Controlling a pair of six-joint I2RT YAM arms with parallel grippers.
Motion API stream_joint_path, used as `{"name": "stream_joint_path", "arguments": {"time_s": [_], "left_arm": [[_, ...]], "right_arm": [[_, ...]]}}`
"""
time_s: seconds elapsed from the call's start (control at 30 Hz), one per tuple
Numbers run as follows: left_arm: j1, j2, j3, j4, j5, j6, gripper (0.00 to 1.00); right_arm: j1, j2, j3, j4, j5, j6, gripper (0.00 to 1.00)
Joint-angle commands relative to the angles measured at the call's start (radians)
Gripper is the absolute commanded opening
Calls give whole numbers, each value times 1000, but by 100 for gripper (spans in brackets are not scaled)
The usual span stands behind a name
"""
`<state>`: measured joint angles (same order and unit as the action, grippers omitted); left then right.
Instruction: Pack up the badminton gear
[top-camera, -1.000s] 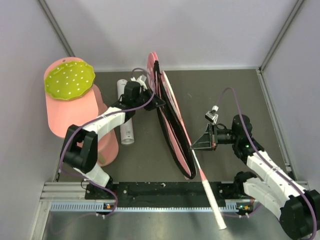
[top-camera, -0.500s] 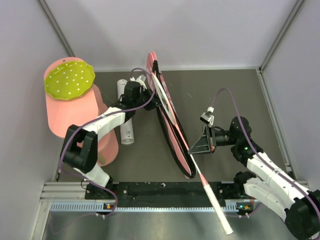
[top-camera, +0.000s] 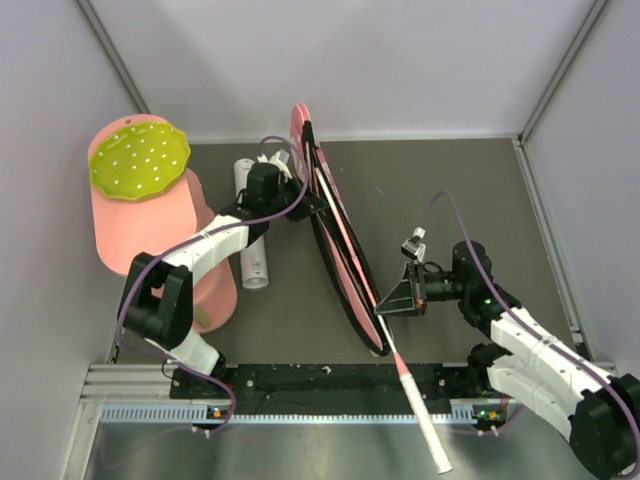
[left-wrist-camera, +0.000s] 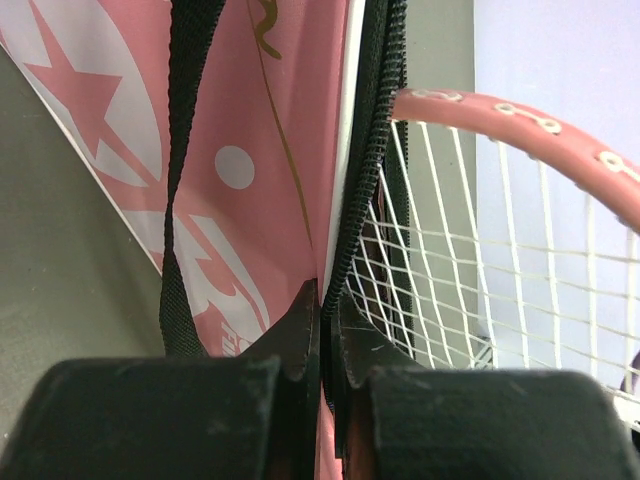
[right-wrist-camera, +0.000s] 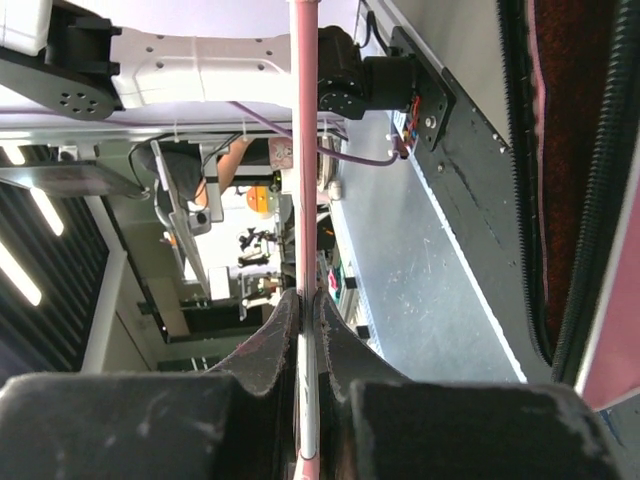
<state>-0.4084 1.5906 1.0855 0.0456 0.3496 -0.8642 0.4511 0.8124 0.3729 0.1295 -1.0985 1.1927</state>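
1. One big pink cylinder (top-camera: 150, 250), capped by a yellow-green dotted disc (top-camera: 140, 165), is standing at the far left and is taking no part in the packing.
2. One pink bag (top-camera: 350, 265) is standing on edge mid-table, running far to near. Its zipper mouth is lying open, apparently so that a racket can slide in.
3. One racket (top-camera: 420, 410) is showing. Its strung head is sitting at the bag's open mouth, still mostly outside, and its white handle is projecting over the near rail (top-camera: 300, 380). A second racket cannot be made out, and no shuttlecocks are showing.
4. One white tube (top-camera: 257, 265) is lying left of the bag, partly under the left arm (top-camera: 210, 240).
5. Two grippers are working.
   - The left gripper (left-wrist-camera: 325, 330) is pinching the bag's zipper edge with jaws closed, propping the mouth open.
   - The right gripper (right-wrist-camera: 307, 300) is clamping the racket's thin shaft just outside the bag's near end, likely to feed it in.
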Motion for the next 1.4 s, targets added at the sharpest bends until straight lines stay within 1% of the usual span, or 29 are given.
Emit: {"name": "stream_joint_path", "arguments": {"time_s": [0.0, 0.1, 0.17, 0.2, 0.23, 0.4, 0.47, 0.5, 0.6, 0.67, 0.77, 0.93, 1.0, 1.03, 1.1, 1.2, 1.33, 1.37], "left_arm": [[-3, -64, -1, 85, 22, -12, 0], [-7, -75, -16, 85, 20, -12, 0], [-13, -77, -21, 85, 32, -9, 0], [-13, -78, -27, 85, 35, -9, 0], [-17, -83, -33, 85, 38, -9, 0], [-23, -107, -68, 85, 42, -4, 0], [-23, -116, -78, 80, 43, -4, 0], [-24, -121, -82, 80, 43, -4, 0], [-26, -126, -85, 74, 48, 8, 0], [-26, -126, -79, 56, 58, 20, 0], [-27, -127, -87, 53, 66, 22, 0], [-29, -139, -96, 45, 74, 24, 0], [-32, -149, -101, 45, 74, 25, 0], [-35, -150, -101, 45, 78, 24, 0], [-36, -156, -102, 45, 80, 25, 0], [-43, -162, -102, 43, 78, 24, 0], [-49, -167, -104, 42, 78, 25, 0], [-49, -169, -105, 42, 75, 21, 0]], "right_arm": [[12, 56, 37, 36, 41, -28, 0], [11, 137, 50, 71, 75, -19, 0], [11, 180, 57, 140, 91, 10, 0], [11, 227, 60, 172, 103, 19, 0], [12, 247, 70, 215, 107, 27, 0], [11, 376, 132, 280, 152, 39, 0], [11, 405, 159, 338, 176, 66, 0], [12, 445, 170, 354, 181, 74, 0], [12, 519, 237, 410, 163, 87, 0], [11, 600, 291, 458, 140, 107, 0], [11, 695, 371, 482, 134, 107, 0], [12, 787, 492, 412, 199, 35, 0], [12, 817, 521, 388, 248, 7, 0], [12, 823, 556, 322, 268, -40, 0], [12, 841, 596, 291, 324, -68, 0], [14, 866, 659, 185, 376, -145, 0], [12, 884, 695, 133, 446, -209, 0], [15, 887, 704, 98, 475, -228, 0]]}}
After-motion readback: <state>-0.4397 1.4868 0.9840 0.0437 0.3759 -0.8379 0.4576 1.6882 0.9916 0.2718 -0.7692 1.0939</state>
